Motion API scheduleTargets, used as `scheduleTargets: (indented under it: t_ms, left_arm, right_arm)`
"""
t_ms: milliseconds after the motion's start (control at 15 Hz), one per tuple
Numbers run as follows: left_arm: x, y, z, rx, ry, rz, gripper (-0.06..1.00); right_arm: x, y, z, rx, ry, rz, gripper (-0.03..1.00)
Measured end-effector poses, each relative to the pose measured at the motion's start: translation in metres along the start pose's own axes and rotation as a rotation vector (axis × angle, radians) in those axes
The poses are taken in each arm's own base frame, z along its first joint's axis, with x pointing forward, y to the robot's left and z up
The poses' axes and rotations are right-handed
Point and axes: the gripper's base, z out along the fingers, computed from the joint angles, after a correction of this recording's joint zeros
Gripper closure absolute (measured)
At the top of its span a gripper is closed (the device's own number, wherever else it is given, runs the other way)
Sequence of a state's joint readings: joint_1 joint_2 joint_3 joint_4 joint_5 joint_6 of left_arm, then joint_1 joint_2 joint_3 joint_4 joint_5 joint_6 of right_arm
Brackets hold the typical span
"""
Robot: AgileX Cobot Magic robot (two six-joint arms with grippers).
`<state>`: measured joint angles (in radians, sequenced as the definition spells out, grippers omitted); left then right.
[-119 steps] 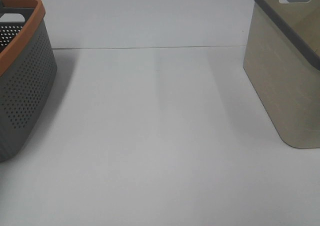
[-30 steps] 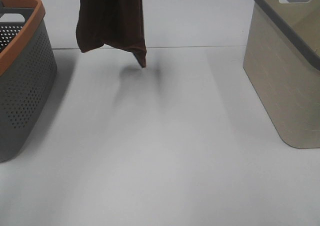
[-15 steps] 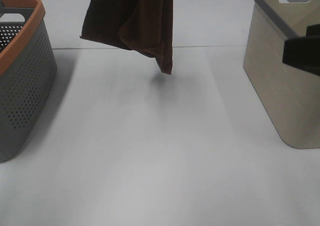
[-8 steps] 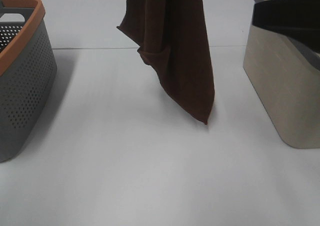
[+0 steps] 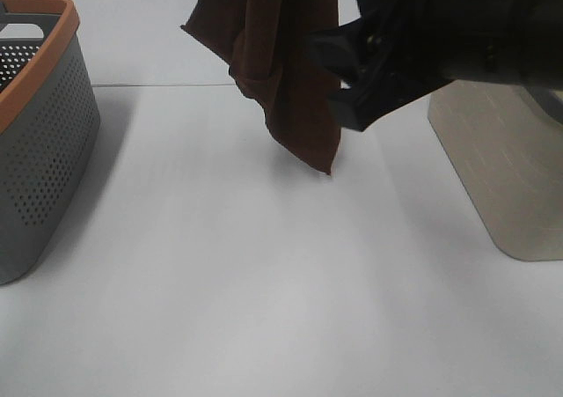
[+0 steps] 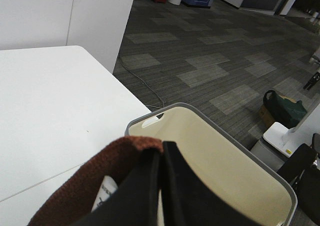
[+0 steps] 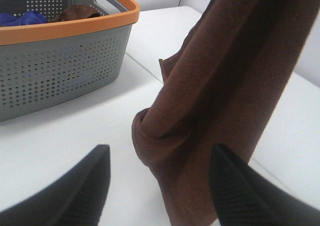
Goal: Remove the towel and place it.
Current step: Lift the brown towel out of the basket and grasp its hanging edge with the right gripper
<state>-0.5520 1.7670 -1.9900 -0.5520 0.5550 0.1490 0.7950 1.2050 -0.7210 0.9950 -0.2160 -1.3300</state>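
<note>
The dark brown towel [image 5: 277, 58] hangs in folds above the middle back of the white table, its lowest corner just above the surface. My left gripper [image 6: 161, 153] is shut on the towel's top edge [image 6: 100, 171], next to a small white label [image 6: 106, 193]; it is out of the exterior view. My right gripper [image 5: 332, 76] reaches in from the right at the towel's right edge. In the right wrist view it [image 7: 160, 196] is open, and the towel [image 7: 225, 95] hangs just beyond its fingers [image 7: 92, 186], not between them.
A grey perforated basket with an orange rim [image 5: 35, 142] stands at the left and holds blue and brown cloths [image 7: 30, 18]. A beige basket with a grey rim [image 5: 510, 168] stands at the right, partly hidden by my right arm; its inside [image 6: 215, 156] looks bare.
The right arm has swung in from the right basket to the towel's right edge. The towel has shifted slightly left and its lowest corner has risen.
</note>
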Motion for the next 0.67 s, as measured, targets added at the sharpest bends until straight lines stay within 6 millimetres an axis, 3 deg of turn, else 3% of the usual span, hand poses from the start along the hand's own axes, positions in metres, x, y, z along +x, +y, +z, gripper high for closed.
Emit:
scheduleTargets:
  t_ms: [333, 533, 667]
  left_arm:
    - [0.004, -0.011, 0.002, 0.025, 0.007, 0.005, 0.94]
    - [0.004, -0.011, 0.002, 0.026, 0.008, 0.004, 0.94]
    - [0.004, -0.011, 0.002, 0.026, 0.009, 0.004, 0.94]
  right_arm:
    - [0.009, 0.058, 0.045, 0.145, -0.027, -0.259, 0.4]
    - [0.032, 0.071, 0.07, 0.188, 0.027, -0.352, 0.41]
    - [0.047, 0.068, 0.082, 0.312, 0.071, -0.354, 0.42]
